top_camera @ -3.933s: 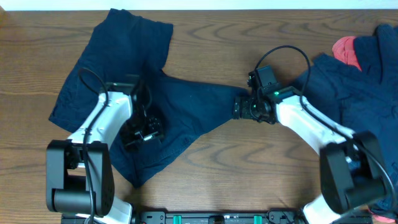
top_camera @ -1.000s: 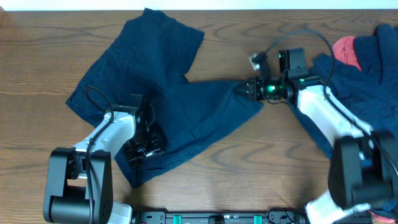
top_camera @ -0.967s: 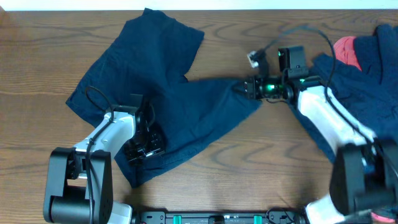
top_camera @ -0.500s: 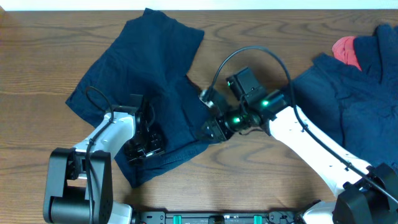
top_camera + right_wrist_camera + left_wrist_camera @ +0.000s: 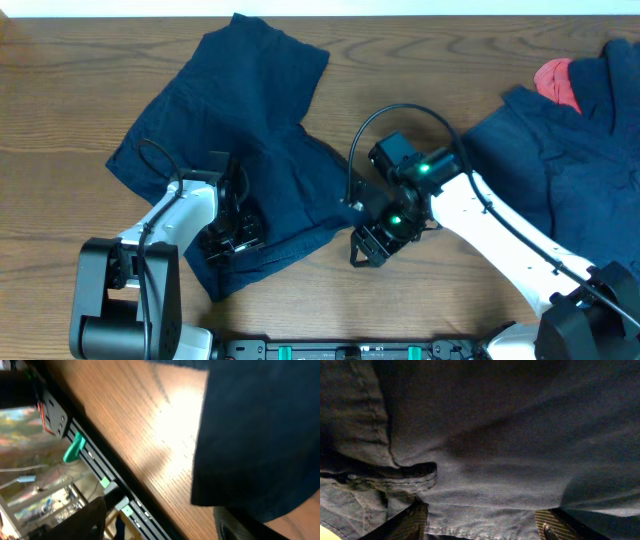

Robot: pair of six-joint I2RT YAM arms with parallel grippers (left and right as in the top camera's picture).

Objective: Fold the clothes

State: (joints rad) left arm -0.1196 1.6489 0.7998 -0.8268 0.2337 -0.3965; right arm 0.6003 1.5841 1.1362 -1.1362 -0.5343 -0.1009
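The shorts (image 5: 250,130) were apparently pinned flat by the left gripper (image 5: 232,240), jaws spread, as an anchor. The right gripper (image 5: 368,250) was held open and empty beside the folded edge.

Two navy garments (image 5: 240,110), one pink-red piece (image 5: 556,82) (two tools (image 5: 365,250))

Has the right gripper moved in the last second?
Yes: the right gripper swung left and toward the table's near edge, away from the navy pile at right.

The right gripper (image 5: 364,250) folded the shorts (image 5: 240,100) leftward, then let go.
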